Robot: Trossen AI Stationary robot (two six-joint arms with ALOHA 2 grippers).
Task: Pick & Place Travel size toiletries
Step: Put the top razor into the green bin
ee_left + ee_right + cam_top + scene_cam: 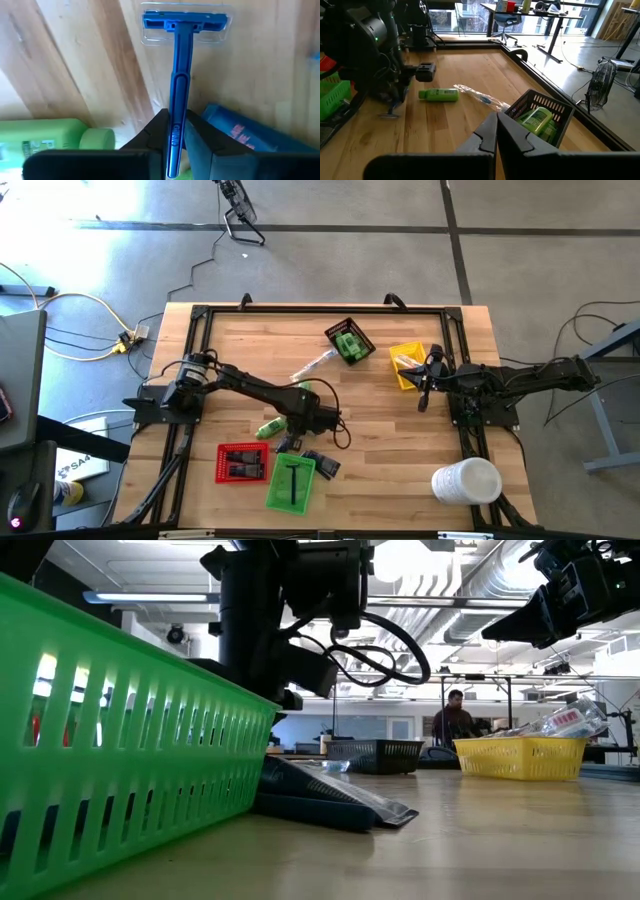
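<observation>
1. The left gripper [176, 137] is clamped on the handle of a blue razor [181, 75] lying on the desk [400, 440], near its centre.
2. A green bottle [45, 140] lies just beside it.
3. The right gripper [496, 131], fingers together and empty, hovers at 3 o'clock, by the yellow tray [400, 352].

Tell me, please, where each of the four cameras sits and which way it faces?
High: overhead, straight down; both arms, table.
Low: table height, level across; green tray close, arms above.
Left wrist: looks down past left gripper closing on blue razor.
Right wrist: looks across table past shut right gripper.
Shared: green bottle in both wrist views.
</observation>
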